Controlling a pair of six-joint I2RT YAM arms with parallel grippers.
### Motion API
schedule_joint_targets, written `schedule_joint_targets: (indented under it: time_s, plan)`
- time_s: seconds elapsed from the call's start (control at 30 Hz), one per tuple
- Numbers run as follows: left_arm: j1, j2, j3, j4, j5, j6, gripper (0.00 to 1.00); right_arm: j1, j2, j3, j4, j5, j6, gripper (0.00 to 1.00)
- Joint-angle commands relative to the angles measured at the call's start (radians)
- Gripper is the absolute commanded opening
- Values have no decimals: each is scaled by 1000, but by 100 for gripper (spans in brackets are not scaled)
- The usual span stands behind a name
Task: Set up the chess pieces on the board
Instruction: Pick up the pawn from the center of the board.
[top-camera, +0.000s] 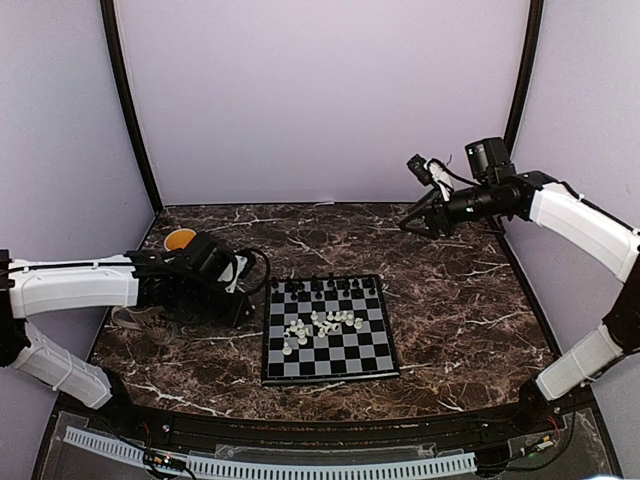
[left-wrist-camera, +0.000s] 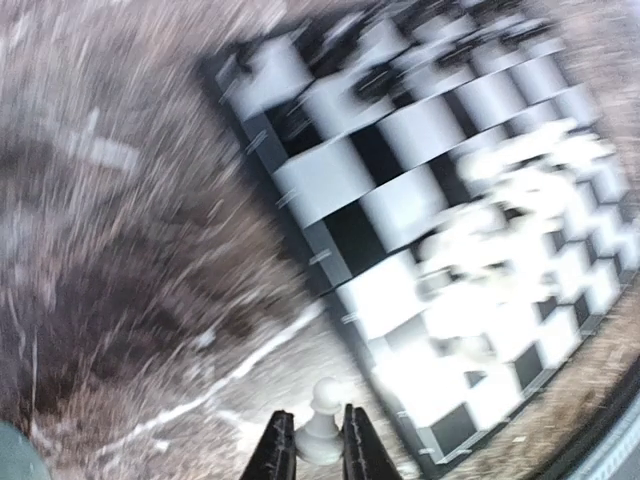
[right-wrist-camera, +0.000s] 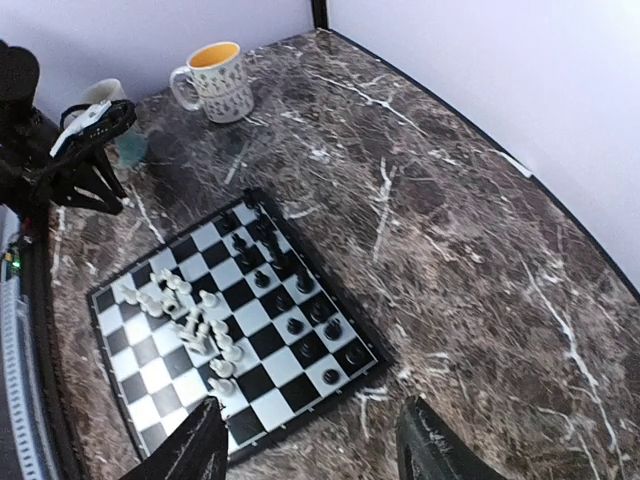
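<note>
Pale lilac walls (top-camera: 320, 100) with black corner posts (top-camera: 130, 110) enclose a dark marble table (top-camera: 470, 290).

The overhead view is lit softly and evenly, with only faint shadows on the dark marble desk (top-camera: 450, 300). Heavy motion blur smears the left wrist view — the board (left-wrist-camera: 400, 190) streaks and its white squares glare out, though the white pawn (left-wrist-camera: 322, 425) stays fairly crisp. The right wrist view is bright and sharp, slightly bent at the edges.

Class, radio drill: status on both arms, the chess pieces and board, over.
Left fingers shut on white pawn, left of board. Right fingers open, empty, raised far right. Black pieces along far edge; white pieces heaped mid-board. Mug far left, off board.
</note>
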Motion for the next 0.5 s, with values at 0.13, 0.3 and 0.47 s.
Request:
schedule_joint_targets:
  time_s: [0.13, 0.3, 0.47]
  plan:
    - [-98, -172, -195, 565, 82, 210, 8, 83, 331, 319, -217, -342, 216, 54]
    - [-137, -133, -195, 680, 100, 290, 9, 184, 434, 407, -266, -377, 236, 54]
    - [-180, -78, -154, 693, 106, 310, 10, 262, 509, 471, -307, -375, 239, 54]
